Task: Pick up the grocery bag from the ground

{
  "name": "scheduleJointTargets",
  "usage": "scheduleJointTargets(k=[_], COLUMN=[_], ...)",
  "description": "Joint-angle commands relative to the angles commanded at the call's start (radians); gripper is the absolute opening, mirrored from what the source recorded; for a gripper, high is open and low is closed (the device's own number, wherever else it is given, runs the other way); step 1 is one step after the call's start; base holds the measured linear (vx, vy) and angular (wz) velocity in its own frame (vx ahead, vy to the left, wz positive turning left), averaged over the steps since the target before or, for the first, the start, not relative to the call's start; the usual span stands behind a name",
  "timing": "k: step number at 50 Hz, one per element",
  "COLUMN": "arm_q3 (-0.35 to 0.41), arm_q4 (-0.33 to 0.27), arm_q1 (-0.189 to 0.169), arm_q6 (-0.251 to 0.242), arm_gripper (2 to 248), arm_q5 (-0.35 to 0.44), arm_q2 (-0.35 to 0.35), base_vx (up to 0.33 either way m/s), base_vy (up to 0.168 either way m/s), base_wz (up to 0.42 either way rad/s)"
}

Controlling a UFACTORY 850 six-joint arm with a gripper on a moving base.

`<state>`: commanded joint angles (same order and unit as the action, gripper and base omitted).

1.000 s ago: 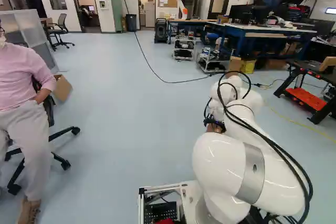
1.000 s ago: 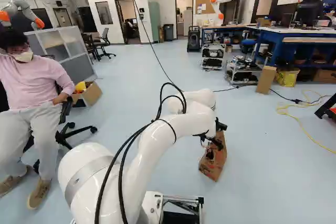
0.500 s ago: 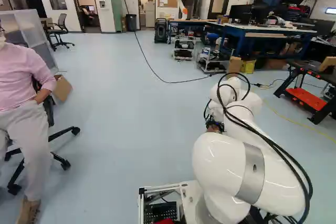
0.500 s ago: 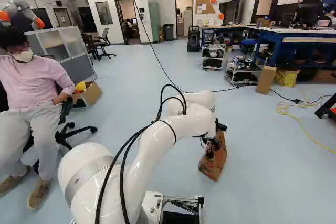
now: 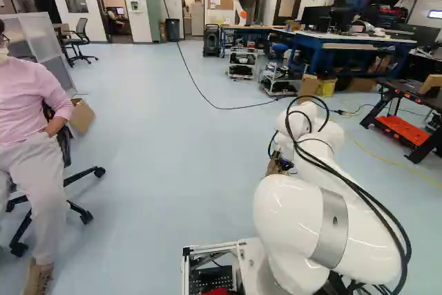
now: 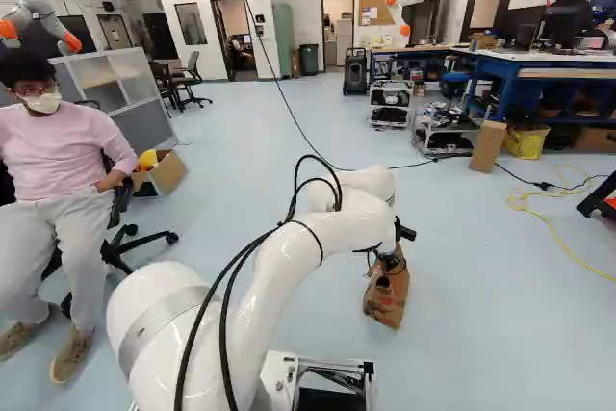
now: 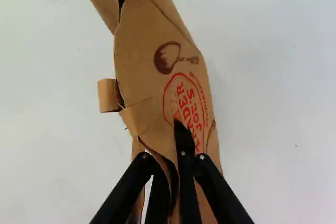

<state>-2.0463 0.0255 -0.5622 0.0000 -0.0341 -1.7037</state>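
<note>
1. Because its thin wall likely suits pinching, the brown printed paper grocery bag (image 7: 142,51) is clamped in the black two-finger gripper (image 7: 172,177).
2. Bag location: below gripper; floor (image 6: 500,334) contact unclear.

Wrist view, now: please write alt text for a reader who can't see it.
Black fingers pinch the edge of a brown paper grocery bag. The bag, printed in red and dark brown, stretches ahead of them above a pale floor, and a small paper strip juts from one side.
</note>
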Motion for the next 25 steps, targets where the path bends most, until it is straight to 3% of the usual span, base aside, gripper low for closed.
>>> scheduleJointTargets(k=[25], arm_q3=[0.014], arm_q4=[0.000], arm_q1=[-0.004], arm_q6=[0.000], arm_gripper=[22], arm_q5=[0.045], arm_q2=[0.007], base_vx=[0.000], base_vy=[0.000], base_wz=[0.000])
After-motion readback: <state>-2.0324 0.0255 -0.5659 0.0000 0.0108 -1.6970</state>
